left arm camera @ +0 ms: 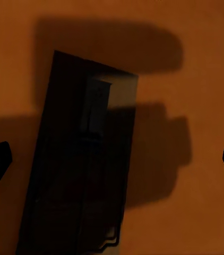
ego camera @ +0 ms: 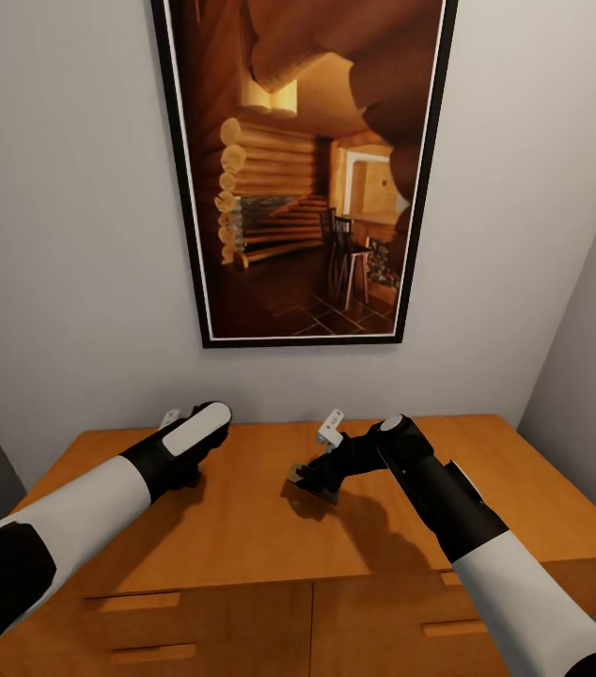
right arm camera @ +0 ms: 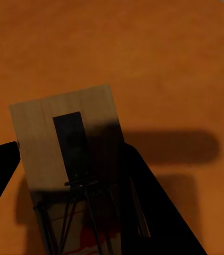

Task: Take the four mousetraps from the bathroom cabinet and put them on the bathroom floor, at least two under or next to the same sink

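Over the cabinet top [ego camera: 242, 527], our right gripper [right arm camera: 69, 175] clamps a mousetrap [right arm camera: 64, 138]; our left gripper [left arm camera: 112, 159] hangs wide open above another mousetrap [left arm camera: 75, 175]

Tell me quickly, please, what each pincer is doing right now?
Left pincer: open, fingers spread either side of a mousetrap lying on the cabinet.
Right pincer: shut on another mousetrap.

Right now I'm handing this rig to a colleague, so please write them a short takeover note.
Right gripper: shut on a mousetrap, apparently just above the cabinet top.
Left gripper: open, poised over a second mousetrap lying flat on the cabinet.
Done: one trap gripped; none on the floor yet.
Left: grab the second, find the other two, place all four on the bathroom floor, two by the sink.
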Available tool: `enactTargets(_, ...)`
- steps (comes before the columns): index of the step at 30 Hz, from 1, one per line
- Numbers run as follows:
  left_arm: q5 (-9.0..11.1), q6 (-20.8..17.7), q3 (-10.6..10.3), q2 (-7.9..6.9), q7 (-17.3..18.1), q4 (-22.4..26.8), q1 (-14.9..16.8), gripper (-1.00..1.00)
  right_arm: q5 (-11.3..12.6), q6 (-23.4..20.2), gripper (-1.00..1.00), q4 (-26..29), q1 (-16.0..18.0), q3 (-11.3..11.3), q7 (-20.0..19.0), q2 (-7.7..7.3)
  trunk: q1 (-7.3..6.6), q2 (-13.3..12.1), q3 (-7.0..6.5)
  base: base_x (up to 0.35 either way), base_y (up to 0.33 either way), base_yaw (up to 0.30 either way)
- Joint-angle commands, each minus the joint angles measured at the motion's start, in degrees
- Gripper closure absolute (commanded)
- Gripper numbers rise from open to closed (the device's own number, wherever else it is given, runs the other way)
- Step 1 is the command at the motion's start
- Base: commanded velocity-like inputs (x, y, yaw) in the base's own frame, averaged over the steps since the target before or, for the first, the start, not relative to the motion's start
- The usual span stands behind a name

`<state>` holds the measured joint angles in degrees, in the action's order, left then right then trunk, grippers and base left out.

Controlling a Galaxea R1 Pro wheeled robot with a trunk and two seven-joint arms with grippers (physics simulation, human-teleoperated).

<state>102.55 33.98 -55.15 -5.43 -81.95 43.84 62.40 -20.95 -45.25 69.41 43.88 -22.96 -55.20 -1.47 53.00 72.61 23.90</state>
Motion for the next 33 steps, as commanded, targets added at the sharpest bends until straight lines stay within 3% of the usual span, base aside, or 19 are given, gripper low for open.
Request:
enactTargets(1, 0.3, 0.2, -0.4, -0.1, -0.2, -0.3, -1.8, -1.0, -0.6, -0.1, 1.0, 0.1, 0.1, -0.1, -0.4, -0.02, 0.01, 0.0, 0.09, 0.0, 0.0, 0.0)
enactTargets(9, 0.3, 0.2, -0.4, -0.11, -0.2, -0.8, -1.8, -1.0, -0.7, -0.1, 1.0, 0.1, 0.1, -0.1, -0.4, -0.02, 0.01, 0.0, 0.09, 0.0, 0.0, 0.0)
enactTargets(10, 0.4, -0.1, -0.8, -0.41, -0.4, -0.3, 0.0, -1.0, -0.6, -0.4, 1.0, 0.4, 0.4, 0.3, -0.8, -0.07, 0.0, 0.0, 0.07, 0.0, 0.0, 0.0)
enactTargets(11, 0.4, -0.6, -1.2, -0.49, -0.5, 0.3, -0.2, -1.0, -0.6, -0.5, 1.0, 0.7, 0.7, 0.5, -1.0, -0.05, 0.0, 0.0, 0.07, 0.0, 0.0, 0.0)
enactTargets(15, -0.3, -1.5, -1.5, 0.03, -0.6, 0.1, -0.5, -1.0, -0.6, -0.1, 1.0, 2.0, 1.7, 0.6, -0.9, -0.03, 0.0, 0.0, 0.07, 0.0, 0.0, 0.0)
enactTargets(22, -1.5, -4.6, -2.8, 0.06, -1.7, 1.9, -1.0, -1.0, -0.6, -1.0, 1.0, 4.3, 2.9, 2.7, -1.9, -0.14, 0.0, 0.0, 0.07, 0.0, 0.0, 0.0)
enactTargets(26, -3.4, -6.6, -2.9, 0.07, -2.1, 2.8, -1.9, -1.0, -0.6, -2.2, 1.0, 5.6, 4.2, 4.0, -3.2, -0.38, 0.0, 0.0, 0.07, 0.0, 0.0, 0.0)
enactTargets(33, -2.9, -9.3, -2.9, 0.07, -3.4, 3.0, -1.8, -1.0, -0.7, -4.4, 1.0, 7.8, 6.4, 6.3, -5.4, -1.67, 0.0, 0.0, 0.07, 0.0, 0.0, 0.0)
